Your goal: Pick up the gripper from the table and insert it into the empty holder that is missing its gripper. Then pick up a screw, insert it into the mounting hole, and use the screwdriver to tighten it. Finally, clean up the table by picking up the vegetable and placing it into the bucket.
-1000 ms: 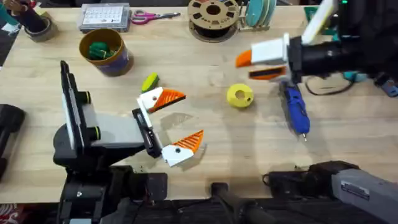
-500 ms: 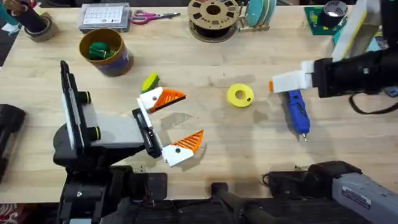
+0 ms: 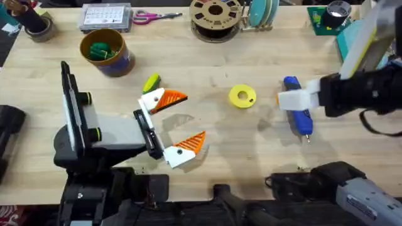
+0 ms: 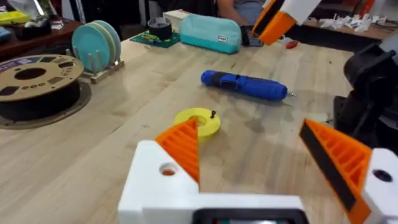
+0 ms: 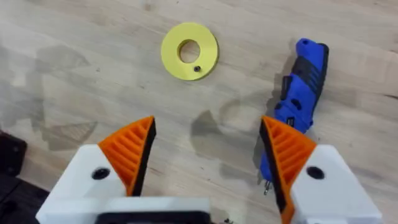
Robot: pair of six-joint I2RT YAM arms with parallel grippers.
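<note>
Fingers [image 5: 132, 152] of the right gripper [image 5: 208, 155] spread wide, empty, above the screwdriver [image 5: 298, 93]; left gripper [image 4: 261, 168] likewise spread, empty.

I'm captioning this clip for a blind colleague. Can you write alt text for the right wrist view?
The right claw hangs open above the table, its orange ribbed fingers spread wide. A blue screwdriver lies by one finger, and a flat yellow ring with a small dark screw on it lies farther off.
</note>
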